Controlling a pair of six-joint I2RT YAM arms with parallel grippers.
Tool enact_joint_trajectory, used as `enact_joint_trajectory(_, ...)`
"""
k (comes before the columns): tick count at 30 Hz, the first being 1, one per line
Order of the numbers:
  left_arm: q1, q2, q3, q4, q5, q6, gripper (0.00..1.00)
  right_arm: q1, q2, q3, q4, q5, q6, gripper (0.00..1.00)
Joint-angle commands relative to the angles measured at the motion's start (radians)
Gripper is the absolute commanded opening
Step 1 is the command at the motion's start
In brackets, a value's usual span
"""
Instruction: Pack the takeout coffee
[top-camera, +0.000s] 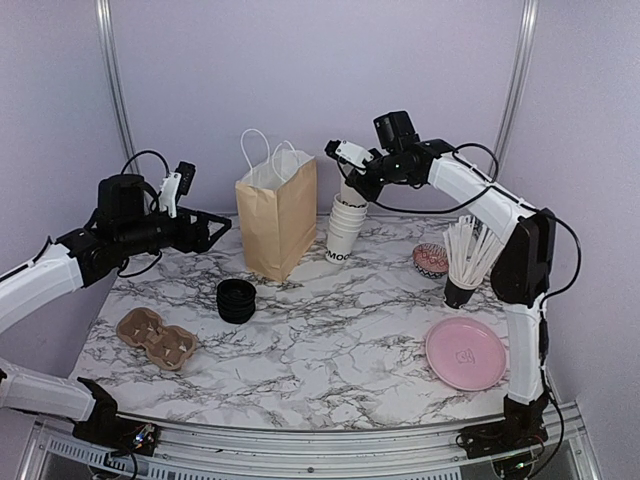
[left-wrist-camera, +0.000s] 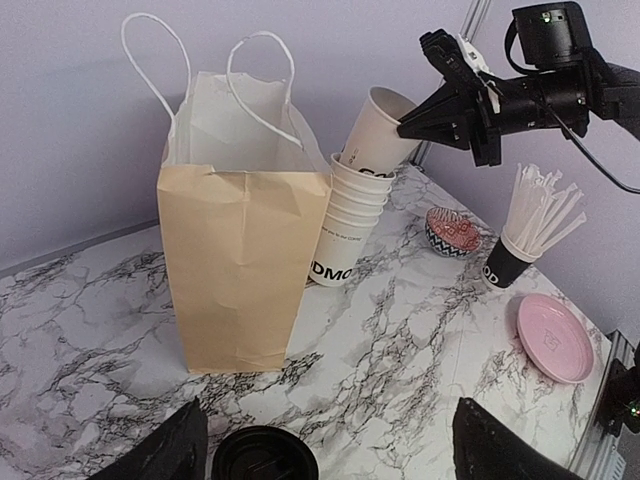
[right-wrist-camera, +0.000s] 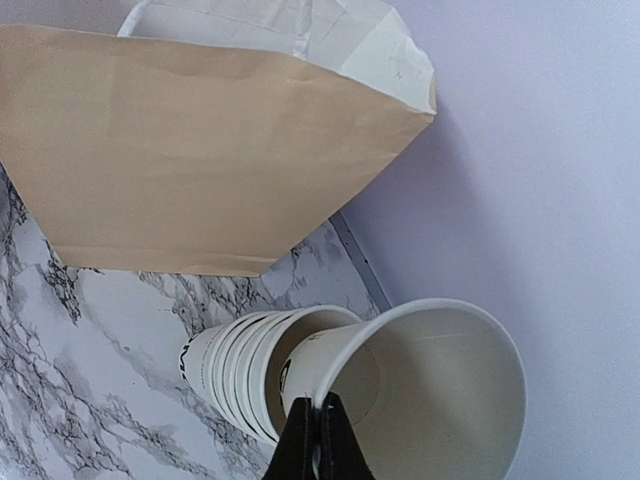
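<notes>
Bag (left-wrist-camera: 240, 270) beside cup stack (left-wrist-camera: 345, 235), perhaps touching; right hand (left-wrist-camera: 405, 127) pinches top cup (left-wrist-camera: 378, 135).

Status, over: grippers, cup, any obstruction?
Right gripper shut on rim of top cup, tilted, lidless, base in cup stack. Left gripper open, empty. Paper bag stands close beside the stack.

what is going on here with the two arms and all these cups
The right gripper is shut on the rim of a lidless white paper cup. It holds the cup tilted, with its base in the top of the stack of white paper cups beside the open brown paper bag. The left gripper hangs open at the table's left side, near the stack of black plastic lids. No lidded cup is in view.
</notes>
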Motion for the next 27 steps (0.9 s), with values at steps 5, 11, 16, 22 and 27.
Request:
enact_joint_trajectory(5,-0.010,0.032,-0.007,0.021,0.034,0.011,0.84,0.001,-0.042,0.020,-0.039,-0.073,0.018,0.00)
enact_joint_trajectory(11,-0.011,0.045,-0.004,0.021,0.037,0.012,0.84,0.001,-0.072,0.000,-0.048,-0.131,0.044,0.00)
enact_joint_trajectory(16,-0.013,0.049,-0.004,0.021,0.033,0.015,0.84,0.001,-0.071,-0.020,-0.042,-0.132,0.042,0.00)
enact_joint_trajectory(22,-0.016,0.059,-0.001,0.008,0.029,0.019,0.84,0.001,-0.090,-0.019,-0.038,-0.146,0.044,0.00)
enact_joint_trajectory(27,-0.016,0.057,0.005,-0.014,-0.018,-0.011,0.90,0.018,-0.140,-0.011,-0.078,-0.163,0.023,0.00)
